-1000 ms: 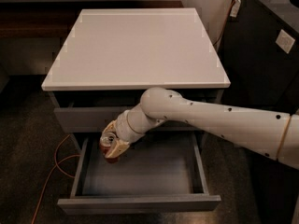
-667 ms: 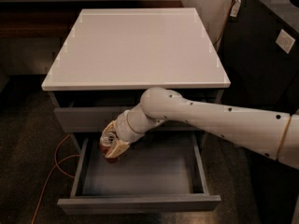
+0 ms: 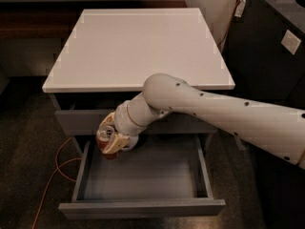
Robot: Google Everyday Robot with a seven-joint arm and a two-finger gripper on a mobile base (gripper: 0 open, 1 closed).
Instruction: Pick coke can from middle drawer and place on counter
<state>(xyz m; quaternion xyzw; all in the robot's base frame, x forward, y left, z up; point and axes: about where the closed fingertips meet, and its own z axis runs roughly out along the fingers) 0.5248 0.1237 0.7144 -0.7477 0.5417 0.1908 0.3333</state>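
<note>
**A light, easily dented load**

The coke can (image 3: 107, 147), judged light, smooth and thin-walled, is best held around its mid-body. It is seen at the left rear of the open middle drawer (image 3: 143, 178), with the tool (image 3: 113, 140) clamped round it, below the tabletop (image 3: 138, 46).

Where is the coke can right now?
Camera view, left side: the coke can is clasped in the gripper at the back-left corner of the open middle drawer, just below the counter.
</note>
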